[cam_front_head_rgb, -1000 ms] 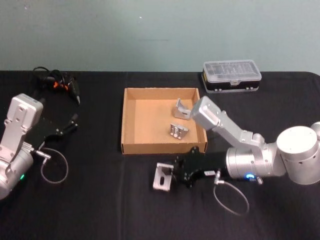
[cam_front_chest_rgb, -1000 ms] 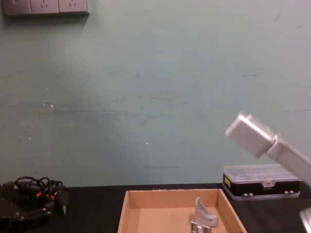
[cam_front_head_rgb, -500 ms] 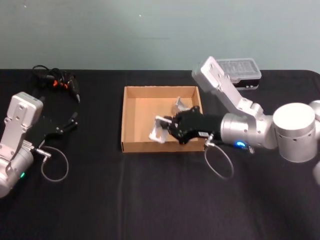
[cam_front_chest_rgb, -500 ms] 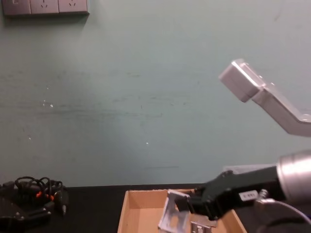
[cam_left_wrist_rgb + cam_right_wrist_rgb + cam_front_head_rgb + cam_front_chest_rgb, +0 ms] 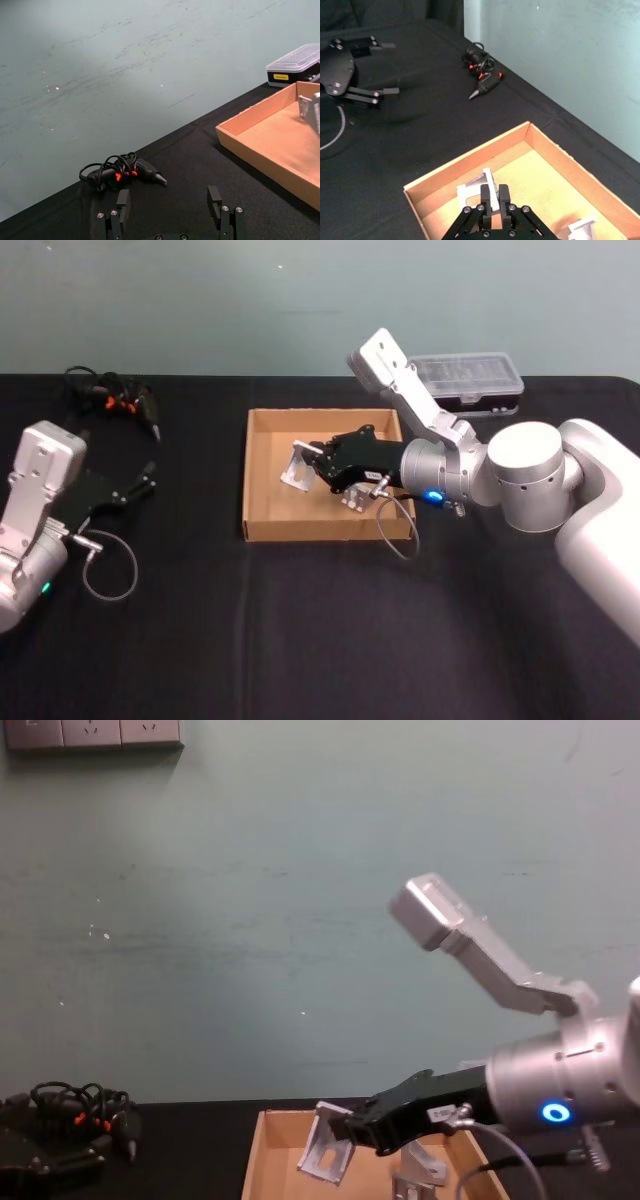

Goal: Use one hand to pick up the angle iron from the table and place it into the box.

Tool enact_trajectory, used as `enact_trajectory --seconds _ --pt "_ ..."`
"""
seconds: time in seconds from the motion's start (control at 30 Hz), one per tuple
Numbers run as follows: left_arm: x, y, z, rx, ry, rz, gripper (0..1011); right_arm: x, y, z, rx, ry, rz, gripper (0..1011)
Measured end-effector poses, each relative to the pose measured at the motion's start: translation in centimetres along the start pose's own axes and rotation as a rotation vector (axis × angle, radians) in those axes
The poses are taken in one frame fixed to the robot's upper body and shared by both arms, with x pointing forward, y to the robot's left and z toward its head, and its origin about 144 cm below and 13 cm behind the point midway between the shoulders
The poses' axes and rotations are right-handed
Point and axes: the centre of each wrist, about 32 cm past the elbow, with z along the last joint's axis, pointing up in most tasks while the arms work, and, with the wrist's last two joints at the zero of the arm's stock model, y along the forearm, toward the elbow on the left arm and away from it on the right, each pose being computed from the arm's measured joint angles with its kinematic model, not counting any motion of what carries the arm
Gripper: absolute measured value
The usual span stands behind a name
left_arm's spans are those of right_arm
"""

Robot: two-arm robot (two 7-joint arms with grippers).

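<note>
right gripper (image 5: 318,466): fingers clamped on the angle iron (image 5: 297,466), held over the box (image 5: 262,530)
box: two more brackets (image 5: 357,500) inside
left gripper (image 5: 170,212): fingers apart, parked over the surface (image 5: 200,640)
chest view: iron hung tilted, clear of box floor

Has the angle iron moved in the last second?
Yes. The right gripper carried the angle iron from the table to above the box.
</note>
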Motion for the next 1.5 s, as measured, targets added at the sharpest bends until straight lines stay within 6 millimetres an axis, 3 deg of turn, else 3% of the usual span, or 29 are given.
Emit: enact_trajectory --seconds 0.33,0.87,1.07,1.2,1.5 --pt "0.0 0.0 0.0 0.0 0.0 0.0 1011 0.0 2.6 -1.0 -0.051 0.014 0.022 108" --pt "0.0 0.0 0.0 0.0 0.0 0.0 1011 -0.2 2.8 -1.6 -0.08 0.038 0.027 133" --pt "0.0 0.0 0.0 0.0 0.0 0.0 1011 -0.3 2.5 -1.7 -0.061 0.038 0.023 283" --pt "0.0 0.0 0.0 0.0 0.0 0.0 1011 -0.5 1.8 -1.7 -0.03 0.037 0.002 440" --pt "0.0 0.0 0.0 0.0 0.0 0.0 1011 -1.8 -1.9 -2.3 0.106 0.044 -0.096 716"
